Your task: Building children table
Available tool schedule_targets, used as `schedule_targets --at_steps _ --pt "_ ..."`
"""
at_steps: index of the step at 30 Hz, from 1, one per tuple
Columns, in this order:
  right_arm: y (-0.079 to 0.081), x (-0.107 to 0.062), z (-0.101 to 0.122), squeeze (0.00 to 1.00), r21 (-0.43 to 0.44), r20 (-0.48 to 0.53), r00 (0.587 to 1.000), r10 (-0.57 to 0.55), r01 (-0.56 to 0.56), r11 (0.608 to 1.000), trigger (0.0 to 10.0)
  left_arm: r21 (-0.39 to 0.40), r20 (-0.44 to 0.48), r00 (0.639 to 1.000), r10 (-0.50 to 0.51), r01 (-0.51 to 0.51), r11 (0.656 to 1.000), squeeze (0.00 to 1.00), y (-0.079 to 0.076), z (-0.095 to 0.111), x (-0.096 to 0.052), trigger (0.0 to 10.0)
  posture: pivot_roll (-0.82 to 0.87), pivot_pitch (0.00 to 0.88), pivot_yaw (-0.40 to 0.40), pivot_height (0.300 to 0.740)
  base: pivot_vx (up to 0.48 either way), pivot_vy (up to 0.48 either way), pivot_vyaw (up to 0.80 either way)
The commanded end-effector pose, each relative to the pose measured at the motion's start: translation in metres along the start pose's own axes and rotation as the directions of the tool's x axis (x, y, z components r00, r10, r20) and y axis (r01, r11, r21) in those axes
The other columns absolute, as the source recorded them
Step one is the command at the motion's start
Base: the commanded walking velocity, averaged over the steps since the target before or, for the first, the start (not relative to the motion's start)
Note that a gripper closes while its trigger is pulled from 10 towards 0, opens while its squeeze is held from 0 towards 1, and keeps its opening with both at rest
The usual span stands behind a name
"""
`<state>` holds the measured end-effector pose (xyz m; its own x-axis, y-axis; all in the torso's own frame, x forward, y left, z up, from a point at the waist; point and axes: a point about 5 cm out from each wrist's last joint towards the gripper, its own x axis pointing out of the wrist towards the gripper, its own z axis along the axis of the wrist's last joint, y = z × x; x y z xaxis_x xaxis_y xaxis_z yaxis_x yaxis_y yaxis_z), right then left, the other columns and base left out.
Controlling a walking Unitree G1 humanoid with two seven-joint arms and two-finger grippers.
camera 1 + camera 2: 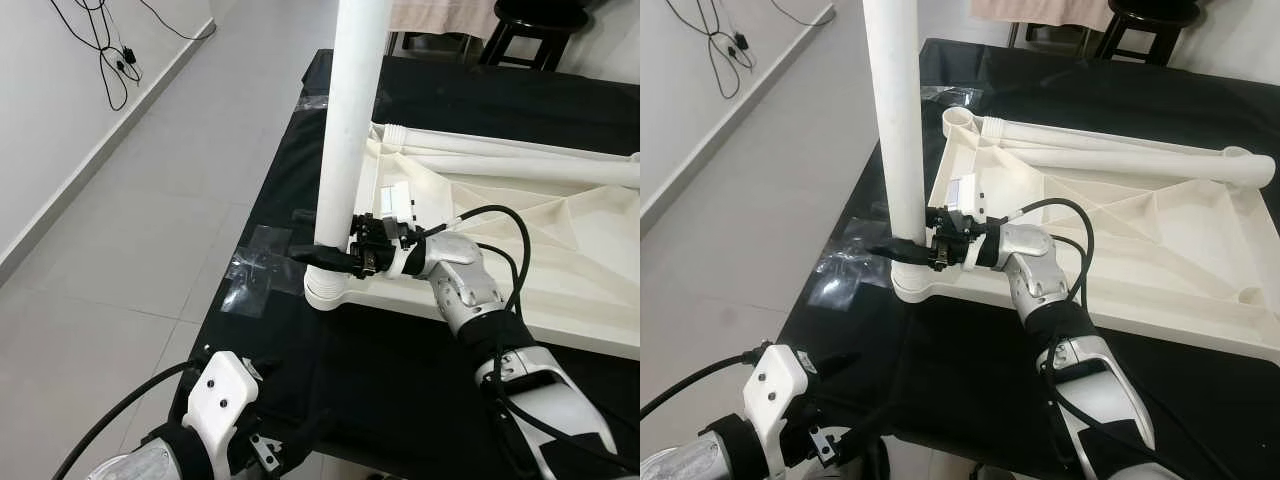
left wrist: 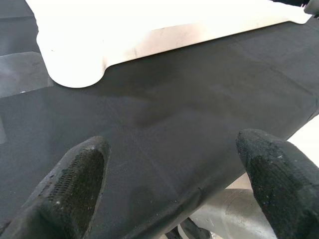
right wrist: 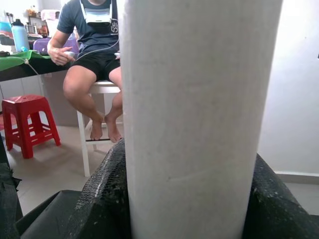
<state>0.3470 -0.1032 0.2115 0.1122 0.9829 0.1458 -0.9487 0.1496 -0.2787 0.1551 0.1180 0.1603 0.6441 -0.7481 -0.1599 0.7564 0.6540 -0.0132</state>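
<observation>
An upside-down white plastic table top [image 1: 1160, 230] lies on a black-covered table [image 1: 420, 370]. A white table leg [image 1: 345, 140] stands upright in the near-left corner socket [image 1: 325, 290]. My right gripper [image 1: 315, 255] is shut on that leg just above the socket; in the right wrist view the leg [image 3: 194, 119] sits between both black fingers [image 3: 104, 199]. Another white leg [image 1: 1120, 155] lies across the far side of the top. My left gripper [image 2: 169, 184] is open low at the table's near edge, its fingers [image 2: 75, 184] apart over black cloth, holding nothing.
Clear tape [image 1: 262, 265] sticks to the cloth left of the socket. Grey tiled floor [image 1: 150, 220] lies to the left, with cables [image 1: 115, 60] on the wall. A dark stool [image 1: 535, 30] stands beyond the table. A seated person [image 3: 92, 55] and a red stool [image 3: 27, 122] appear in the right wrist view.
</observation>
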Motion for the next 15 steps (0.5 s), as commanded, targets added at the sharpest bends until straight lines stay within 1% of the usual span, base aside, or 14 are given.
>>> schedule_targets --at_steps 1,2,3,4,5,6,8,9,11,12,13,14,15 --pt "0.005 -0.016 -0.027 0.00 0.058 -0.131 0.989 -0.067 0.075 0.995 10.0 0.000 -0.011 1.000 -0.014 0.014 1.000 0.00 -0.003 -0.001 -0.002 10.0 0.06 0.238 -0.027 0.740 0.000 0.000 0.00" --pt "0.005 -0.017 -0.029 0.00 0.049 -0.159 0.984 -0.080 0.089 0.995 10.0 0.000 -0.012 1.000 -0.015 0.015 1.000 0.00 -0.003 -0.002 -0.002 10.0 0.06 0.237 -0.029 0.740 0.000 0.000 0.00" --pt "0.005 -0.017 -0.029 0.00 0.049 -0.159 0.984 -0.080 0.089 0.995 10.0 0.000 -0.012 1.000 -0.015 0.015 1.000 0.00 -0.003 -0.002 -0.002 10.0 0.06 0.237 -0.029 0.740 0.000 0.000 0.00" --pt "0.006 -0.016 -0.033 0.00 0.053 -0.191 0.976 -0.106 0.118 0.992 10.0 0.000 -0.012 1.000 -0.014 0.014 1.000 0.00 -0.003 -0.002 -0.002 10.0 0.06 0.236 -0.034 0.740 0.000 0.000 0.00" --pt "0.006 -0.016 -0.033 0.00 0.053 -0.191 0.976 -0.106 0.118 0.992 10.0 0.000 -0.012 1.000 -0.014 0.014 1.000 0.00 -0.003 -0.002 -0.002 10.0 0.06 0.236 -0.034 0.740 0.000 0.000 0.00" --pt "0.006 -0.017 -0.034 0.00 0.047 -0.201 0.970 -0.139 0.151 0.987 10.0 0.000 -0.013 1.000 -0.014 0.014 1.000 0.00 -0.004 -0.002 -0.002 10.0 0.06 0.235 -0.041 0.740 0.000 0.000 0.00" --pt "0.006 -0.017 -0.034 0.00 0.047 -0.201 0.970 -0.139 0.151 0.987 10.0 0.000 -0.013 1.000 -0.014 0.014 1.000 0.00 -0.004 -0.002 -0.002 10.0 0.06 0.235 -0.041 0.740 0.000 0.000 0.00" --pt "0.007 -0.018 -0.036 0.00 0.058 -0.204 0.962 -0.184 0.200 0.978 10.0 0.001 -0.013 1.000 -0.013 0.013 1.000 0.00 -0.004 -0.002 -0.002 10.0 0.06 0.234 -0.047 0.740 0.000 0.000 0.00" --pt "0.023 -0.026 -0.042 0.00 0.052 -0.214 0.912 -0.350 0.368 0.928 10.0 0.006 -0.013 1.000 -0.007 0.007 1.000 0.00 -0.004 -0.003 -0.002 10.0 0.05 0.230 -0.060 0.740 0.000 0.000 0.00" --pt "0.023 -0.026 -0.042 0.00 0.052 -0.214 0.912 -0.350 0.368 0.928 10.0 0.006 -0.013 1.000 -0.007 0.007 1.000 0.00 -0.004 -0.003 -0.002 10.0 0.05 0.230 -0.060 0.740 0.000 0.000 0.00" --pt "0.036 -0.034 -0.046 0.00 0.036 -0.247 0.859 -0.448 0.470 0.882 10.0 0.009 -0.013 1.000 -0.004 0.005 1.000 0.00 -0.004 -0.003 -0.002 10.0 0.05 0.227 -0.057 0.740 0.000 0.000 0.00" --pt "0.036 -0.034 -0.046 0.00 0.036 -0.247 0.859 -0.448 0.470 0.882 10.0 0.009 -0.013 1.000 -0.004 0.005 1.000 0.00 -0.004 -0.003 -0.002 10.0 0.05 0.227 -0.057 0.740 0.000 0.000 0.00" --pt "0.046 -0.042 -0.048 0.00 0.002 -0.279 0.796 -0.537 0.559 0.829 10.0 0.012 -0.012 1.000 -0.001 0.001 1.000 0.00 -0.003 -0.003 -0.002 10.0 0.04 0.226 -0.047 0.740 0.000 0.000 0.00"
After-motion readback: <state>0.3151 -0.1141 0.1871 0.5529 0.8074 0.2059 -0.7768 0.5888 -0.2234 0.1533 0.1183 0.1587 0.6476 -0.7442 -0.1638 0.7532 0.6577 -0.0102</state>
